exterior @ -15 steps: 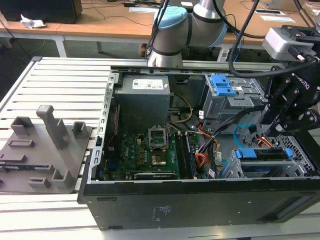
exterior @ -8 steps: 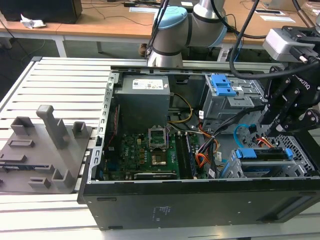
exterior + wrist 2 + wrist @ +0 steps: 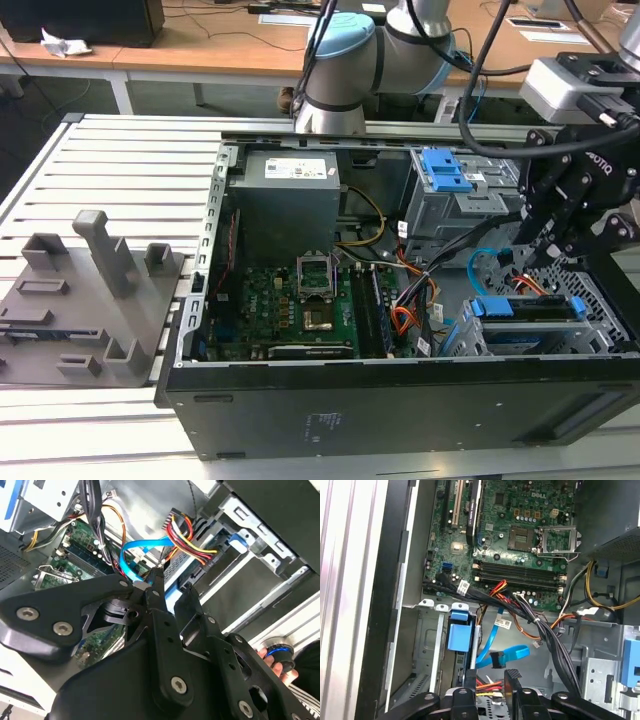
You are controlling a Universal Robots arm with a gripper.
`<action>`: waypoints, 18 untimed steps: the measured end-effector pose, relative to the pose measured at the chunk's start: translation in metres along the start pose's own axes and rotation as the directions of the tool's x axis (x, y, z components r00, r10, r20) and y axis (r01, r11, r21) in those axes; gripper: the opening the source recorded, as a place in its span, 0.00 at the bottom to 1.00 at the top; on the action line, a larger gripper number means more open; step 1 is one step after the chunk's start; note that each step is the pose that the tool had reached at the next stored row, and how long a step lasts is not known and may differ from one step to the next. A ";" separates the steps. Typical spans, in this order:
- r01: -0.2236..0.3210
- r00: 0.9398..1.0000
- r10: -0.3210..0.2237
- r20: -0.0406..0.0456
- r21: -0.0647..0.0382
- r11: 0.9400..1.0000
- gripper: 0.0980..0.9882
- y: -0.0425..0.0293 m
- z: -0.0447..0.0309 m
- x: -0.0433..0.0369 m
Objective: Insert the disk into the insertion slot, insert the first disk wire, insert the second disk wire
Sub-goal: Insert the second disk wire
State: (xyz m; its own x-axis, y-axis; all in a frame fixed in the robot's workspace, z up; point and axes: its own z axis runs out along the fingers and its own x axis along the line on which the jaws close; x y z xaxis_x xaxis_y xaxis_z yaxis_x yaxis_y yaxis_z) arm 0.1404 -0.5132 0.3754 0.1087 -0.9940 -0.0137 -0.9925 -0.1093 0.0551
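The open computer case (image 3: 400,400) holds the motherboard (image 3: 300,300) and power supply (image 3: 285,200). The disk (image 3: 530,310) in its blue caddy sits inside the insertion slot (image 3: 590,335) at the exterior view's right. The gripper (image 3: 170,587) hovers there, fingers narrowly parted, seemingly pinching nothing, near the second disk wire (image 3: 132,555) looping just beside the red-yellow power wires (image 3: 187,542).

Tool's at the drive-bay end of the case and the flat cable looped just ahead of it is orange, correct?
No. The tool is at the drive-bay end, but the flat looped cable, the second disk wire, is light blue, not orange; the second wrist view shows it. The orange is in the bundled wires beside it.
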 end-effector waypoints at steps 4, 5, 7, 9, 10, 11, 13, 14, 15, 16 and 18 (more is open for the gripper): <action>0.002 1.000 -0.002 0.001 0.001 1.000 0.30 0.0087 0.0030 -0.0032; 0.004 1.000 -0.004 0.000 0.001 1.000 0.30 0.0123 0.0048 -0.0037; 0.009 1.000 -0.009 0.000 0.001 1.000 0.30 0.0153 0.0081 -0.0040; 0.020 1.000 -0.020 -0.001 0.001 1.000 0.30 0.0167 0.0107 -0.0041; 0.030 1.000 -0.030 -0.003 0.000 1.000 0.30 0.0170 0.0116 -0.0042; 0.037 0.999 -0.037 -0.005 0.000 0.999 0.30 0.0170 0.0122 -0.0042; 0.051 0.999 -0.051 -0.011 -0.001 0.999 0.30 0.0170 0.0146 -0.0041; 0.052 0.999 -0.052 -0.012 -0.001 0.999 0.30 0.0170 0.0146 -0.0041; 0.052 0.999 -0.052 -0.012 -0.001 0.999 0.30 0.0170 0.0146 -0.0041; 0.052 0.999 -0.052 -0.012 -0.001 0.999 0.30 0.0170 0.0146 -0.0041; 0.052 0.999 -0.052 -0.012 -0.001 0.999 0.28 0.0170 0.0146 -0.0041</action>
State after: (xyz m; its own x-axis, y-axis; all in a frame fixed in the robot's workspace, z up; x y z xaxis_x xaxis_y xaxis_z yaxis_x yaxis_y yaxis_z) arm 0.1223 -0.5109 0.3618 0.1609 -0.9870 -0.0042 -0.9854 -0.1609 0.0557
